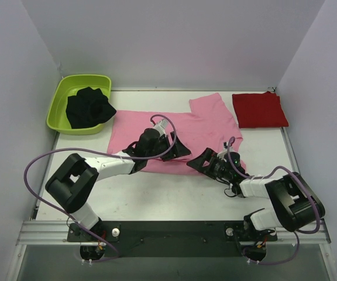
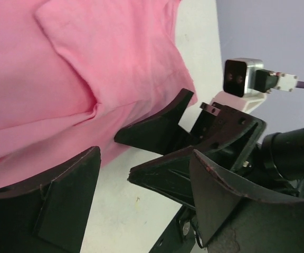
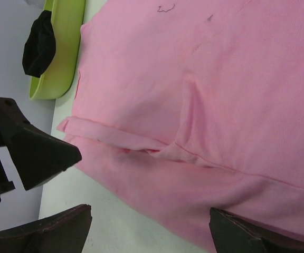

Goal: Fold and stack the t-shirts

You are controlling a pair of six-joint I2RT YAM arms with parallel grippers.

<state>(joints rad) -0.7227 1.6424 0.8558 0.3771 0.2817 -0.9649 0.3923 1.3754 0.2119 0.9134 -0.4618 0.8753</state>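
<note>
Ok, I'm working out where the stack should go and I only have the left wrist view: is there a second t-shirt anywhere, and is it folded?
Observer: Yes. A deep red cloth t-shirt lies folded into a flat rectangle at the far right corner of the white table, just right of the light pink cloth t-shirt.
Operator: And what is on the left side, beyond my frame?
Observer: A lime green plastic tub sits at the far left corner, with a crumpled black cloth inside it.
</note>
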